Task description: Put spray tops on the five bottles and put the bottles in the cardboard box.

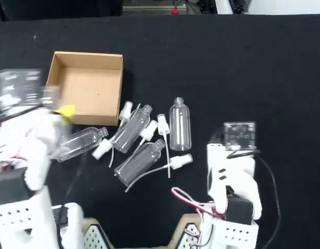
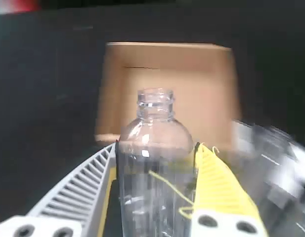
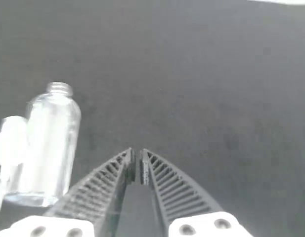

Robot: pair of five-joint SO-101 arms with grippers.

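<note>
Black tabletop (image 1: 253, 67) carried: left end effector (image 2: 155, 153) clamped on uncapped bottle (image 2: 154, 123), neck exposed, presumably for capping; right end effector (image 3: 136, 160) closed, empty.

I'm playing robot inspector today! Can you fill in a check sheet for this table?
Surface: black table, flat.
Job's things: cardboard box open, nothing inside; four bottles lying uncapped beside it; five spray tops loose among them.
Clutter: nothing seen.
Claws: left claw shut on a fifth bottle, uncapped, by the box; right claw shut, holding nothing.
Cables: red and white wires at the base of the right arm; black cable beside that arm.
Surroundings: small things past the table's far edge, too small to tell.
</note>
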